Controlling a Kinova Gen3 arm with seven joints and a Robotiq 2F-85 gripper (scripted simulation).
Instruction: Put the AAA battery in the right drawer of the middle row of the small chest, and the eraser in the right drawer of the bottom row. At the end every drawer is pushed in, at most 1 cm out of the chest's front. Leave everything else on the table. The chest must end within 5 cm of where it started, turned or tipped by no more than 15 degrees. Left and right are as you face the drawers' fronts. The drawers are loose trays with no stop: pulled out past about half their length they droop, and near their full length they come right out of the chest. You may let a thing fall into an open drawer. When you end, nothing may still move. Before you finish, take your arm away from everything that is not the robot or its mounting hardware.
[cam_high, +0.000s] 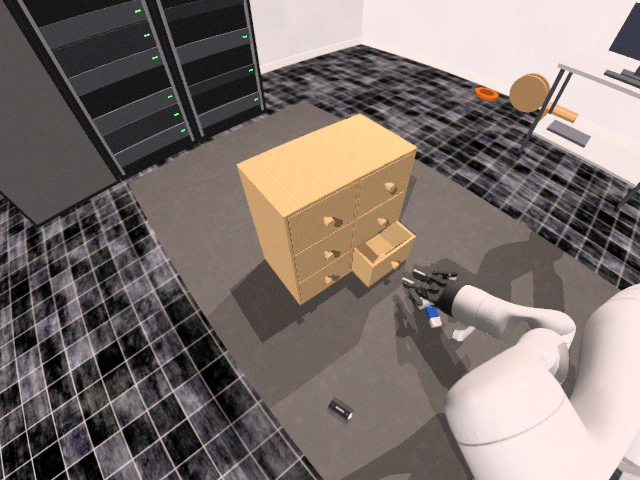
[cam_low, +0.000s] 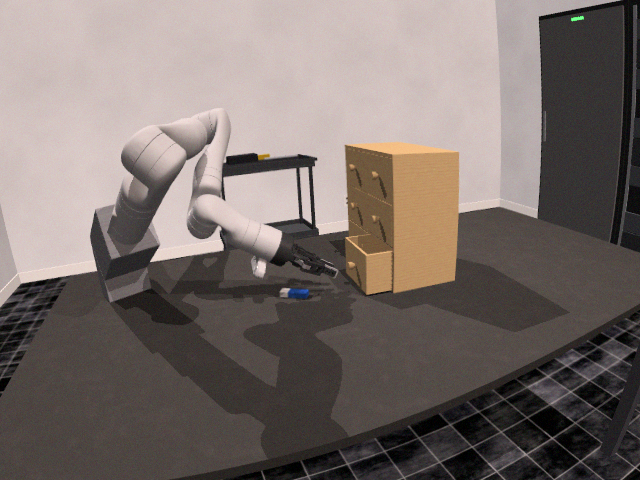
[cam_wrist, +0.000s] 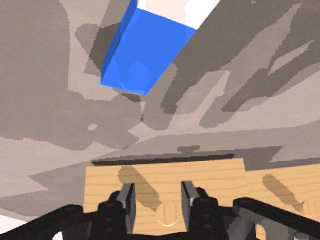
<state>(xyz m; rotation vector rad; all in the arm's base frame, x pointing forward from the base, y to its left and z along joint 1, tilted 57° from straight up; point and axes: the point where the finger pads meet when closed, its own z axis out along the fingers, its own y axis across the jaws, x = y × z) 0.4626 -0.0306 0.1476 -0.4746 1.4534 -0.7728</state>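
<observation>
The chest (cam_high: 325, 155) (cam_low: 424, 217) stands upright. Its bottom right drawer (cam_high: 368, 273) (cam_low: 378, 271) (cam_wrist: 110, 185) is pulled partly out, its visible interior empty; the middle right drawer (cam_high: 366, 221) looks shut. My gripper (cam_high: 412, 276) (cam_low: 334, 271) (cam_wrist: 158, 196) is partly open and empty, with its tips a little in front of the open drawer's knob (cam_high: 395, 265) (cam_low: 352, 265) (cam_wrist: 166, 215). The blue-and-white eraser (cam_high: 432, 314) (cam_low: 298, 293) (cam_wrist: 150, 47) lies on the table below and behind the fingertips. The dark battery (cam_high: 341, 409) lies on the table, far from the chest; it is not seen in the other views.
The other drawers look shut, with protruding knobs. My arm (cam_high: 511, 408) (cam_low: 253, 235) reaches low over the table (cam_high: 372, 366) (cam_low: 439, 361) from the side the drawer fronts face. The table's edge (cam_low: 465, 400) shows in the exterior view. Racks and furniture stand beyond the table.
</observation>
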